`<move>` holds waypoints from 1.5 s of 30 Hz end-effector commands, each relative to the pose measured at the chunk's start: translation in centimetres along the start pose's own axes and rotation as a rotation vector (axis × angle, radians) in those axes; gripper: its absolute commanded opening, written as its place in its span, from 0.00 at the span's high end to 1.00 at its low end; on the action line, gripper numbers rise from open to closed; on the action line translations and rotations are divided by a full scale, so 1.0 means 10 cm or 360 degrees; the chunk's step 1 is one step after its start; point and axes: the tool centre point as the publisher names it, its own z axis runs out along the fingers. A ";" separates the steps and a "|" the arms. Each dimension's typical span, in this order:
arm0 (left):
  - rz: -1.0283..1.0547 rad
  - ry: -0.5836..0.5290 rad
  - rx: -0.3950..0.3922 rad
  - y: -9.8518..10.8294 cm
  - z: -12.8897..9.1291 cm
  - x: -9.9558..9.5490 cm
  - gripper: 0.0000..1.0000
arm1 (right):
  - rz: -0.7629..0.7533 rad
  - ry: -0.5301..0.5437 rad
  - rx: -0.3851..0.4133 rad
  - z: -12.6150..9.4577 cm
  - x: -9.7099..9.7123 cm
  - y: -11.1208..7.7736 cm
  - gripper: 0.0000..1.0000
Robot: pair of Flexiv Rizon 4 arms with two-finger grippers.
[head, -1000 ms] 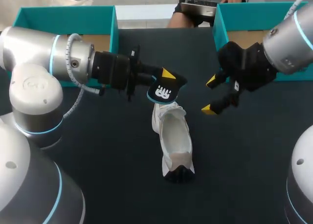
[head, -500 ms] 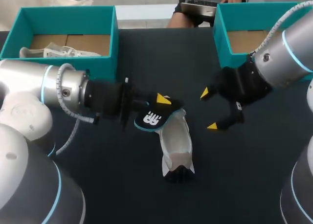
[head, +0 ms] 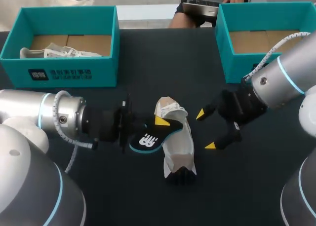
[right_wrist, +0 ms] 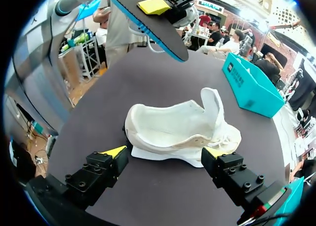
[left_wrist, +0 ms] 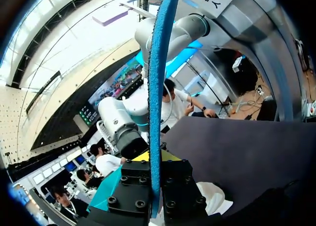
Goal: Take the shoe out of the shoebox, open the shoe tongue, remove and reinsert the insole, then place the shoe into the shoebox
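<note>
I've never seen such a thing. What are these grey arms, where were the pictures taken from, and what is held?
Two robot arms, each ending in a yellow-tipped pincer. One picture looks down on the dark table; the round ones come from cameras on each wrist. The left pincer holds a black insole with a blue edge. The right pincer hangs open beside the white shoe lying on the table. At the back stand a left shoebox, with another shoe inside, and a right shoebox.

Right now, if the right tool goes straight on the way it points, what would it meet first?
Most likely the white shoe, lying just ahead of the open right tool; the depth is uncertain.
</note>
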 end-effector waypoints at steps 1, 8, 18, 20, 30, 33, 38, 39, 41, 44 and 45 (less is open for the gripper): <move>-0.0028 -0.0028 -0.0021 0.03 0.06 0.13 1.00 | 0.0006 -0.0006 0.0026 0.15 -0.03 0.04 0.00; -0.0028 -0.0028 -0.0021 0.03 0.06 0.13 1.00 | 0.0006 -0.0006 0.0026 0.15 -0.03 0.04 0.00; -0.0028 -0.0028 -0.0021 0.03 0.06 0.13 1.00 | -0.0007 -0.0173 0.0179 0.27 -0.09 0.03 0.00; -0.0028 -0.0028 -0.0021 0.03 0.06 0.13 1.00 | 0.0017 -0.0187 0.0250 0.27 -0.09 0.03 0.00; -0.0028 -0.0028 -0.0021 0.03 0.06 0.13 1.00 | -0.0015 -0.0160 0.0258 0.15 -0.12 -0.02 0.00; -0.0028 -0.0028 -0.0021 0.03 0.06 0.13 1.00 | -0.0015 -0.0148 0.0267 0.11 -0.12 -0.04 0.00; -0.0028 -0.0028 -0.0021 0.03 0.06 0.13 1.00 | -0.0004 -0.0143 0.0288 0.10 -0.13 -0.04 0.00; -0.0018 -0.0050 0.0008 0.04 0.06 0.15 1.00 | -0.0004 -0.0143 0.0288 0.10 -0.13 -0.04 0.00; 0.0018 -0.0075 0.0014 0.05 0.08 0.21 1.00 | -0.0004 -0.0143 0.0288 0.10 -0.13 -0.04 0.00; 0.0055 -0.0079 -0.0021 0.11 0.14 0.31 1.00 | -0.0004 -0.0143 0.0288 0.10 -0.13 -0.04 0.00; 0.0058 -0.0077 -0.0019 0.15 0.17 0.35 1.00 | -0.0004 -0.0143 0.0288 0.10 -0.13 -0.04 0.00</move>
